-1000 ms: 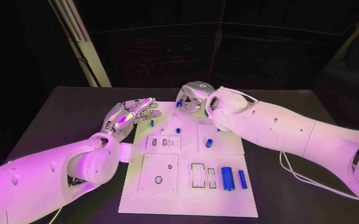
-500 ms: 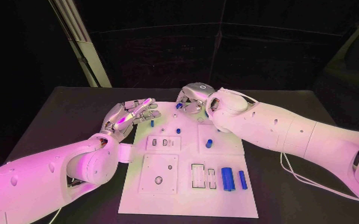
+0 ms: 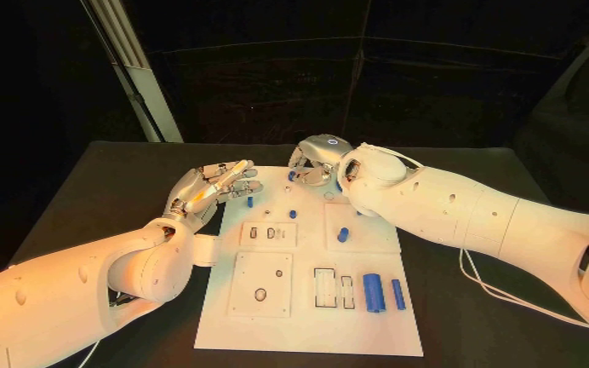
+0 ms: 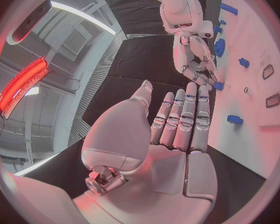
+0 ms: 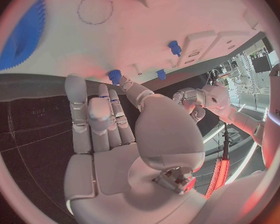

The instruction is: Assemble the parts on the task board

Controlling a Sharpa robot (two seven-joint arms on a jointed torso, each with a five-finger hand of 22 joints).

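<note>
L hand hovers at the far-left corner of the task board, fingers straight and side by side, thumb apart, nothing in it; the L wrist view confirms an empty palm. Next to it on the board, small blue parts: one peg just beside the L fingertips, another mid-board, a third further right. Near edge: two larger blue parts standing side by side by a slot. R hand sits at the far edge, fingers curled down onto a blue part — prob. releasing it, but contact is partly hidden.
</note>
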